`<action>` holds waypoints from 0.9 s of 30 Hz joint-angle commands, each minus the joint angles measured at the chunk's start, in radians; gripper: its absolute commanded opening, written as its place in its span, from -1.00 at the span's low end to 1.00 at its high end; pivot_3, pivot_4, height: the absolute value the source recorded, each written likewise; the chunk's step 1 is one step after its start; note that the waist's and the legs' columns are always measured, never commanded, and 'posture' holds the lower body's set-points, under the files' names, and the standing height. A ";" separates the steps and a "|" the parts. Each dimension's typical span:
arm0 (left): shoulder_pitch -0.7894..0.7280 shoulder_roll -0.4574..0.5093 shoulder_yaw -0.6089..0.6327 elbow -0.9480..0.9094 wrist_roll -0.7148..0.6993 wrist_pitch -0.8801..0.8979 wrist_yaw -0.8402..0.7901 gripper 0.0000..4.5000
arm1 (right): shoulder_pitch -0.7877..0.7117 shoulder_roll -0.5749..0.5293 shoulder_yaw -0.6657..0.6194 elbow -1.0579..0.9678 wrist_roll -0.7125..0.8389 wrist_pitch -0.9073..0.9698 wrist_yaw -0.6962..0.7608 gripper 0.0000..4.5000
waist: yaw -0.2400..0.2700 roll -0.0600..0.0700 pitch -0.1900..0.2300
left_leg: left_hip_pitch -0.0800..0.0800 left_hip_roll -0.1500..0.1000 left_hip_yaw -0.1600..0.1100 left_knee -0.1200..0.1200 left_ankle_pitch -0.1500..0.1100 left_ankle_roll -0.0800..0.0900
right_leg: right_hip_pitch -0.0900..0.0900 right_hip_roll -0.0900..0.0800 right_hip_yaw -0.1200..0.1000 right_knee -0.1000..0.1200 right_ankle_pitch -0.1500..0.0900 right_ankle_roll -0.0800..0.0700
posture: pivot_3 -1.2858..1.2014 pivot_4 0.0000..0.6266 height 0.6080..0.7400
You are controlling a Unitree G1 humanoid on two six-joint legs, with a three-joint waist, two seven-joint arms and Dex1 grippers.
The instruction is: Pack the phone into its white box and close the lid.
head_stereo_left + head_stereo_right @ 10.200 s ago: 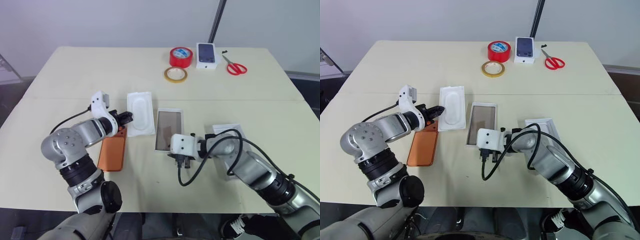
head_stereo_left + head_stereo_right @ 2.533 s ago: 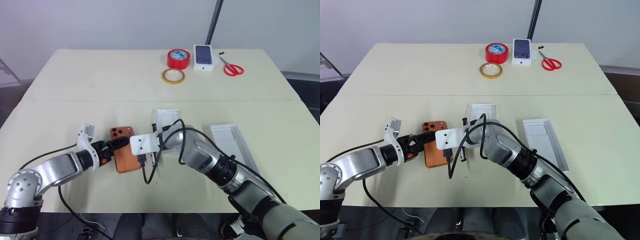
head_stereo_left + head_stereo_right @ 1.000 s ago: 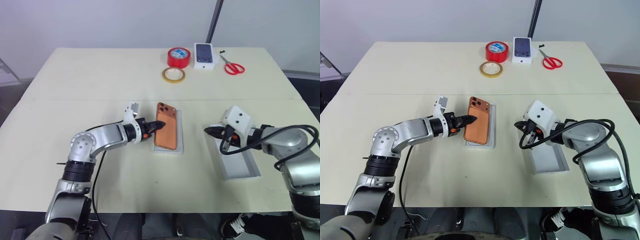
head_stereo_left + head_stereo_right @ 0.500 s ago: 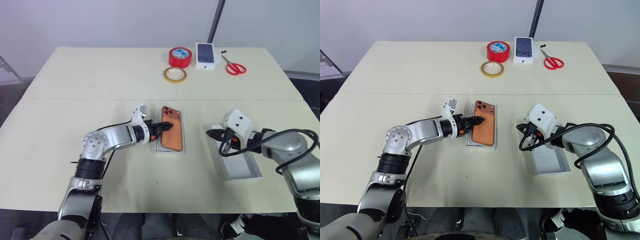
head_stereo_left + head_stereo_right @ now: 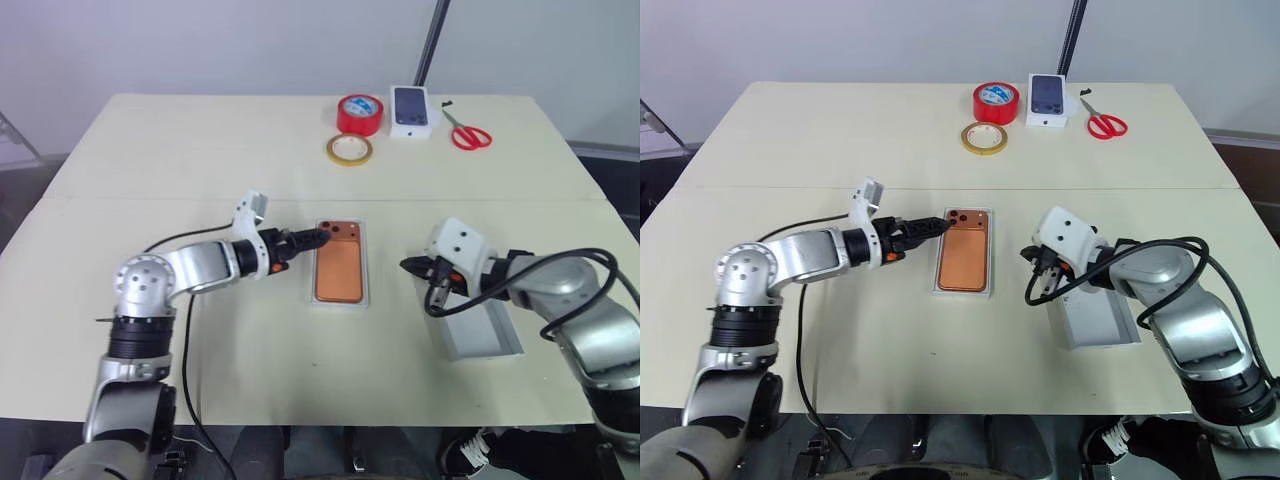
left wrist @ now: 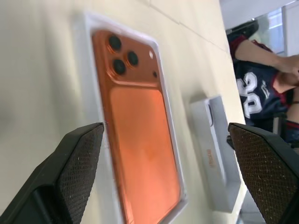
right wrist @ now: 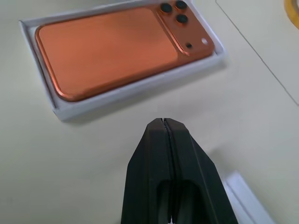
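Note:
The copper-orange phone (image 5: 340, 272) lies flat, lenses up, inside the white box (image 5: 341, 303) at mid table. My left gripper (image 5: 318, 237) hovers at the phone's far left corner by the lenses, open and holding nothing; in the left wrist view its fingers (image 6: 79, 158) stand wide apart on either side of the phone (image 6: 140, 116). The lid (image 5: 482, 328) lies open side up to the right of the box. My right gripper (image 5: 408, 265) is shut and empty, over the table between box and lid, pointing at the box (image 7: 131, 91).
At the table's far edge lie a red tape roll (image 5: 361, 113), a yellowish tape ring (image 5: 351, 149), a small white carton (image 5: 413, 108) printed with a dark phone, and red scissors (image 5: 470, 133). A person in a dark jersey (image 6: 261, 60) sits beyond the table's right side.
The phone, held tilted over the box a second ago, now lies flat in it. My left gripper has opened and drawn back to the left. The right arm has hardly moved.

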 commanded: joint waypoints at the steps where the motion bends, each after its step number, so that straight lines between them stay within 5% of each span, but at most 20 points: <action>1: -0.015 0.076 -0.021 -0.082 0.135 0.013 -0.088 0.88 | -0.050 0.000 0.039 0.004 -0.023 0.026 -0.028 -1.00 | 0.001 0.000 0.000 | 0.000 0.000 0.000 0.000 0.000 0.000 | 0.000 0.000 0.000 0.000 0.000 0.000 | 0.03 -0.52 1.00; 3: -0.010 0.135 -0.097 -0.128 0.287 -0.008 -0.172 0.65 | -0.082 0.019 0.087 0.028 -0.040 0.050 -0.046 -1.00 | 0.001 0.000 0.000 | 0.000 -0.001 0.000 0.000 0.000 0.000 | 0.000 0.000 0.000 0.000 0.000 0.000 | 0.03 -0.52 1.00; 6: -0.007 0.175 -0.218 -0.147 0.482 -0.047 -0.275 0.02 | -0.134 0.058 0.166 0.086 -0.080 0.078 -0.086 -1.00 | 0.000 0.001 0.000 | 0.000 -0.001 0.000 0.000 0.000 0.000 | 0.000 0.000 0.000 0.000 0.000 0.000 | 0.03 -0.52 1.00; 9: -0.017 0.155 -0.307 -0.133 0.625 -0.087 -0.357 -0.72 | -0.171 0.075 0.245 0.128 -0.133 0.069 -0.108 -1.00 | 0.001 0.001 0.001 | 0.000 -0.001 0.000 -0.001 0.000 0.000 | -0.001 0.000 0.000 -0.001 0.000 0.000 | 0.03 -0.52 1.00; 11: -0.031 0.117 -0.340 -0.104 0.687 -0.099 -0.394 -0.97 | -0.195 0.101 0.280 0.161 -0.157 0.066 -0.126 -1.00 | 0.001 0.001 0.001 | -0.002 -0.001 0.000 -0.001 0.000 0.000 | -0.002 -0.001 0.000 -0.001 0.000 0.000 | 0.03 -0.52 1.00; 20: -0.125 -0.089 -0.406 -0.006 0.844 -0.078 -0.577 -0.97 | -0.246 0.164 0.326 0.219 -0.209 0.051 -0.131 -1.00 | 0.002 0.001 0.002 | -0.002 -0.002 0.000 0.000 0.000 0.000 | -0.001 -0.001 -0.001 0.000 0.000 0.000 | 0.03 -0.52 1.00; 27: -0.181 -0.237 -0.435 0.031 0.906 -0.026 -0.660 -0.97 | -0.153 0.038 0.254 0.111 -0.187 0.072 -0.063 -1.00 | 0.026 0.001 0.002 | -0.002 -0.004 -0.001 0.001 -0.002 0.003 | 0.000 -0.002 -0.002 -0.001 0.000 0.000 | 0.03 -0.52 1.00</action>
